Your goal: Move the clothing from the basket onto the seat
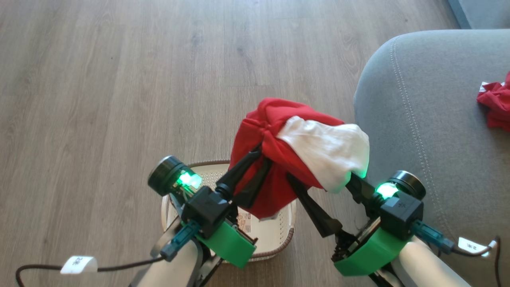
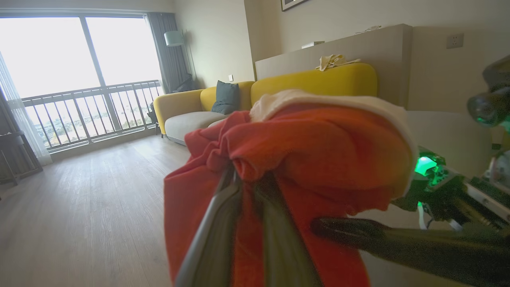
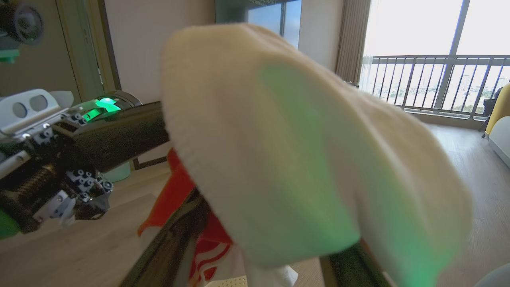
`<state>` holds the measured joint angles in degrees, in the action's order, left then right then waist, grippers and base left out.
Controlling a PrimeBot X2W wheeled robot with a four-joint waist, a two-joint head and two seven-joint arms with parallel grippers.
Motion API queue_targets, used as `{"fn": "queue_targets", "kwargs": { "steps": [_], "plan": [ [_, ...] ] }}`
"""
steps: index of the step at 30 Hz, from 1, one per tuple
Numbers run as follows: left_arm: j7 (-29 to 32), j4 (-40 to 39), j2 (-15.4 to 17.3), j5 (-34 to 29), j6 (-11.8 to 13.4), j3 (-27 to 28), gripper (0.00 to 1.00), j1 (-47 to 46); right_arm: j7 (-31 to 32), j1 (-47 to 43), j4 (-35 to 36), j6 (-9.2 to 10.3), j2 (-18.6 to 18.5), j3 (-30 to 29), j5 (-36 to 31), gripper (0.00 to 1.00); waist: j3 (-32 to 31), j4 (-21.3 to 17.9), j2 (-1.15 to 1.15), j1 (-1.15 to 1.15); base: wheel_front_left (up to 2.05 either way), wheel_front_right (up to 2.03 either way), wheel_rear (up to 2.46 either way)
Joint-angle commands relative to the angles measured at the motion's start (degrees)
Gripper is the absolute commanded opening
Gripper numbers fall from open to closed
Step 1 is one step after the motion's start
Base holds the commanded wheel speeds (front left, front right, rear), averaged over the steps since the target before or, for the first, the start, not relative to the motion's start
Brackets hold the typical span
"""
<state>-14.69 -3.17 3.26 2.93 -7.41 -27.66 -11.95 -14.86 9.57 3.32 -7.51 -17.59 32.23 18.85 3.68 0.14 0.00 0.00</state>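
One piece of the clothing (image 1: 279, 151), red with a white part, hangs in the air above the basket (image 1: 281, 235). My left gripper (image 1: 263, 153) is shut on a bunched fold of its red fabric, seen close in the left wrist view (image 2: 239, 175). My right gripper (image 1: 320, 177) stands open with its fingers (image 1: 314, 211) spread wide under the white part, which drapes over them (image 3: 279, 159). A second red garment (image 1: 496, 103) lies on the grey seat (image 1: 418, 99) at the right. The basket's inside is mostly hidden by the arms and the cloth.
Wooden floor (image 1: 119, 79) spreads to the left and ahead. The seat's rounded corner is close to my right arm. The left wrist view looks across the room to a yellow sofa (image 2: 318, 79) and a balcony window (image 2: 79, 59).
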Motion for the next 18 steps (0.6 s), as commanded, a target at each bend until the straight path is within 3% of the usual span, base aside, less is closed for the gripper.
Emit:
{"fn": "queue_targets", "kwargs": {
  "steps": [1,18],
  "plan": [
    [-0.3,-2.2,-0.4,0.1,0.0,1.2,0.00,-3.2,-0.1,2.1,1.4,0.02,0.6,0.6,0.5,1.00,-0.1,0.3,0.00,0.00,0.00,0.00,0.00],
    [-0.3,0.0,-0.3,1.6,-0.1,-6.8,0.00,-3.8,-0.1,5.9,-3.9,0.02,3.7,2.7,-0.7,1.00,-0.2,2.2,0.00,0.00,0.00,0.00,0.00]
  ]
}}
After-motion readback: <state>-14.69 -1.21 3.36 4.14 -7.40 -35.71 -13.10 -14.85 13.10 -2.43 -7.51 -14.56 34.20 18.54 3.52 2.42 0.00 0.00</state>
